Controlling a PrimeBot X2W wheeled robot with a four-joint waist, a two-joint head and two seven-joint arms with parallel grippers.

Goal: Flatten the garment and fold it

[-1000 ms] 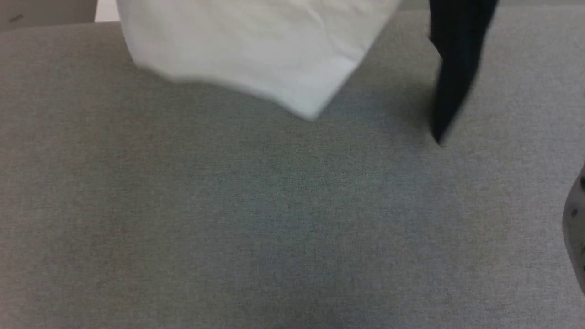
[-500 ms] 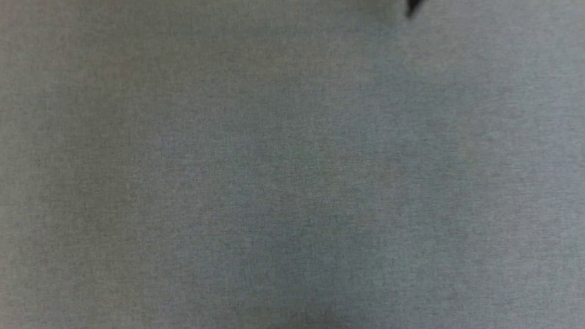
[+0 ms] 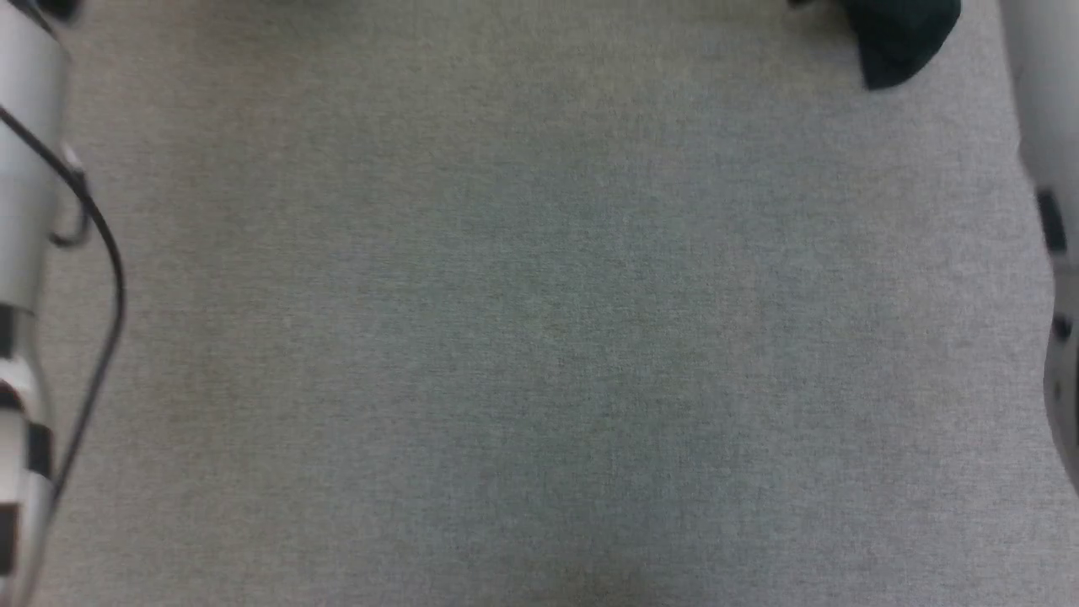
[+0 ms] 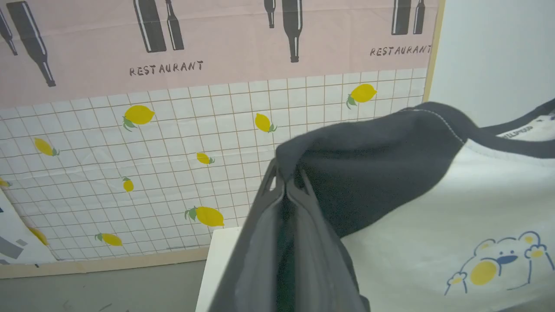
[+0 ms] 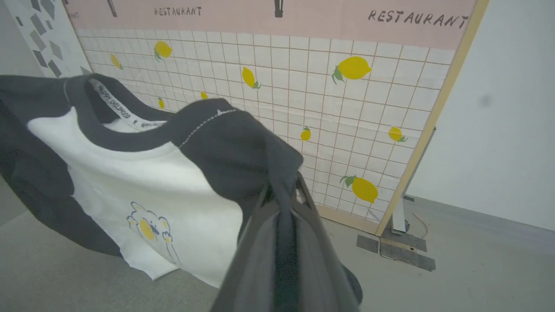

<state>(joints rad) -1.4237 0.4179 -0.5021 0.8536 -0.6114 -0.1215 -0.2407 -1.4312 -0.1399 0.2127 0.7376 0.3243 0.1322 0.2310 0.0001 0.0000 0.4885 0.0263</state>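
Worktop, head view: grey cloth worktop (image 3: 539,337) spreading from side to side.
Shirt, head view: the dark sleeve end of the shirt (image 3: 902,38) lies toward the worktop's far right corner.
Arms, head view: a pale left forearm (image 3: 25,211) with a black cable (image 3: 105,253) along the left side; a pale right forearm (image 3: 1049,126) along the right side.
Left gripper, left wrist view: the left gripper (image 4: 284,182) is clenched tight on one black shoulder, with cloth bunched over the tips.
Shirt, left wrist view: held up in the air, its white front and bear print (image 4: 494,264) to the right of the fingers.
Backdrop, left wrist view: a lemon-print panel (image 4: 173,151) stands behind.
Right gripper, right wrist view: the right gripper (image 5: 282,190) is clamped on the other black shoulder.
Shirt, right wrist view: it hangs left of the fingers, black collar (image 5: 125,141) open, white neck band (image 5: 115,106) showing small print. The bottom edge is down by the worktop; I cannot tell whether it touches.
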